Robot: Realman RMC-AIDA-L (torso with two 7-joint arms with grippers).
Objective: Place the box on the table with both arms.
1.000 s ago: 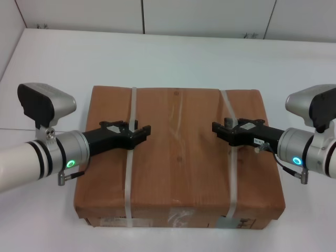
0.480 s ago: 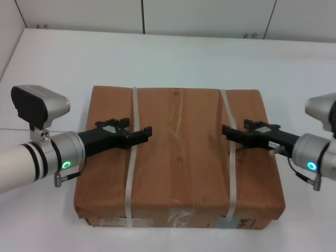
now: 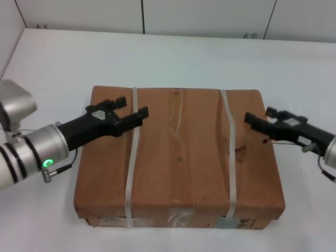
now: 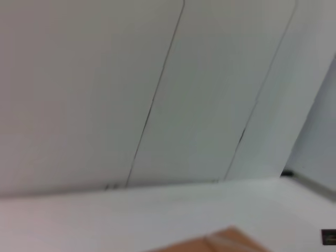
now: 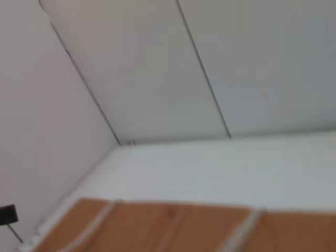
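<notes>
Both grippers are empty with fingers apart: left gripper (image 3: 127,112) at nine o'clock, right gripper (image 3: 261,121) at three. The cardboard box (image 3: 178,163) rests on the table (image 3: 173,58) (placing looks done).

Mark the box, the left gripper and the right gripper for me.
box (image 3: 181,157), head view, on the bare brown top between the two straps.
left gripper (image 3: 131,112), head view, midway between its black fingertips.
right gripper (image 3: 259,118), head view, midway between its fingertips.

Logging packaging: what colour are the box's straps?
Whitish straps on the brown box, clearest in the head view.
</notes>
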